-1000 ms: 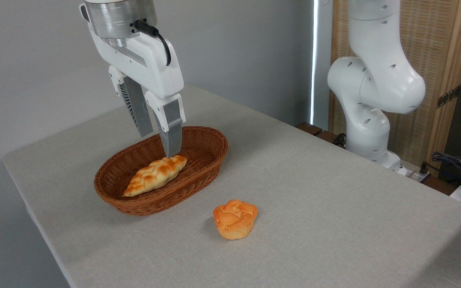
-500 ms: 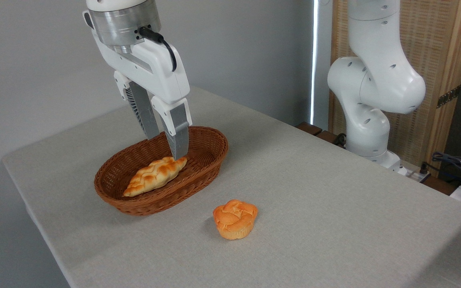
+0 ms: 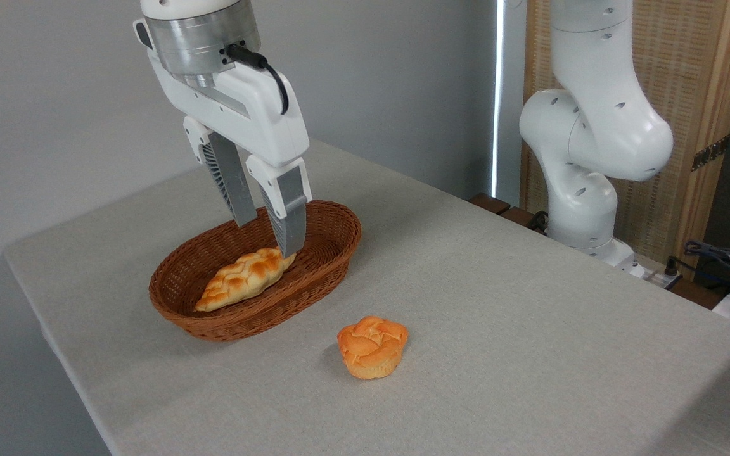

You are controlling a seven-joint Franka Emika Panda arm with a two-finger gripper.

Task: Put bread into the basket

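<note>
So the small round orange-golden bun [image 3: 372, 346] with the knotted, swirly top is just sitting upright on the grey cloth-covered table [image 3: 530, 316], out in the open toward the front edge, nothing touching it. It's near the oval reddish-brown woven wicker basket [image 3: 314, 269] but clearly apart from it, off the basket's front-right side with a strip of bare cloth between them. The basket sits closer to the table's left edge and back-left corner, and it's got a long, pale golden braided loaf [image 3: 244, 278] lying in it lengthwise, one end down at the front-left of the basket and the other end up toward the middle. Right above that upper end hangs the white two-finger gripper [image 3: 271, 237] with its grey ribbed fingers [image 3: 291, 218] pointing down into the basket; they're spread apart and there's nothing between them. The nearer finger's tip is right by the loaf's end, can't really tell if it's touching or just lined up in front of it from this angle. The gripper hangs off a silver wrist ring with a black cable on its side. Past the table's far right edge stands the white robot arm base [image 3: 583, 158], in front of a wooden slatted panel [image 3: 707, 95], with some cables [image 3: 720, 256] lying lower right of it.
</note>
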